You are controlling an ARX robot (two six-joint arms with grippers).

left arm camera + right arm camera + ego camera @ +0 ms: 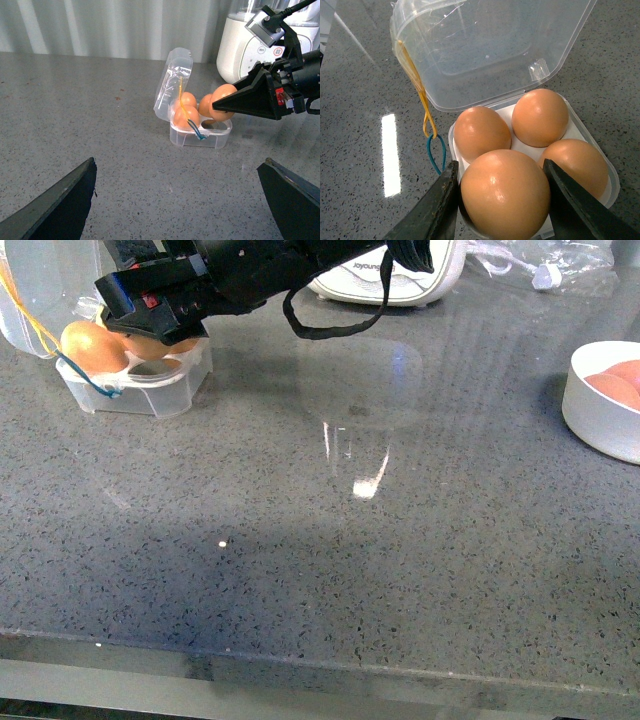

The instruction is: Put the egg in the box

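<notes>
My right gripper (500,169) is shut on the egg (505,192), a smooth orange-brown egg held just above the near cell of the box (485,50). The box is a clear four-cell case with its domed lid standing open. Three other brown eggs sit in its other cells. In the front view the box (170,398) is at the far left, with the right gripper (112,302) over it. In the left wrist view the egg (223,95) shows between the right gripper's fingers above the box (200,139). My left gripper (177,167) is open and empty above the counter, short of the box.
Yellow and blue bands (427,122) hang from the lid's edge. A round white bowl (598,415) with eggs stands at the right. A white appliance (400,280) and a clear plastic bag (560,260) are at the back. The counter's front edge (320,652) runs across.
</notes>
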